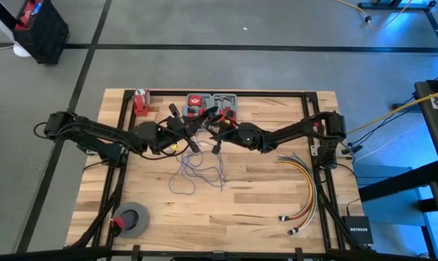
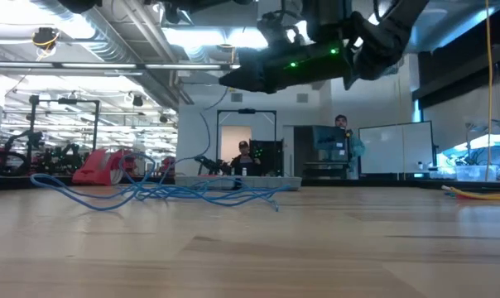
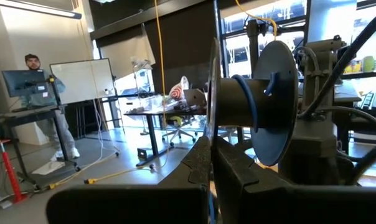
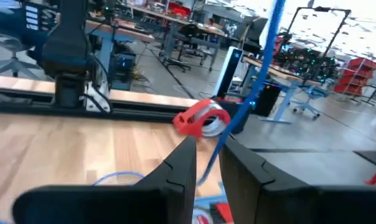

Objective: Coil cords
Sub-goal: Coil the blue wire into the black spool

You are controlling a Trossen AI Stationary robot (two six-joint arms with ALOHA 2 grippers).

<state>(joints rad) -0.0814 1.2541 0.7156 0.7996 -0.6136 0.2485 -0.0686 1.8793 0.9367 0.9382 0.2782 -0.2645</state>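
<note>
**Winding barely begun: a couple of turns on the spool, most of the cord loose on the table**

High view: both arms meet toward the far side of the table (image 1: 226, 210), just in front of the grey parts tray (image 1: 213, 102). The left gripper (image 1: 183, 130) and the right gripper (image 1: 217, 138) sit near each other, raised above the wood. On the near side of them the cords (image 1: 197, 172) lie in a loose blue-purple tangle, uncoiled. Well to the right of that tangle lies the bundle of yellow, orange and red cables (image 1: 302, 190); the grey roll of tape (image 1: 132, 219) rests at the near-left corner.

Low view: the cords (image 2: 163, 193) sprawl flat on the tabletop in open loops, with the grippers held high above them. People stand in the room behind the table.

Left wrist view: the left gripper (image 3: 211, 163) has its fingers pressed together on the thin flange of a spool (image 3: 250, 102). Only a turn or two of blue cord shows around the spool's core.

Right wrist view: the right gripper (image 4: 206, 158) has its fingers nearly closed, with a taut blue strand (image 4: 263, 59) passing between them; I judge it pinched or at least guided there. A red tape dispenser (image 4: 202, 118) stands beyond.

As I judge it, nearly all the winding remains.
</note>
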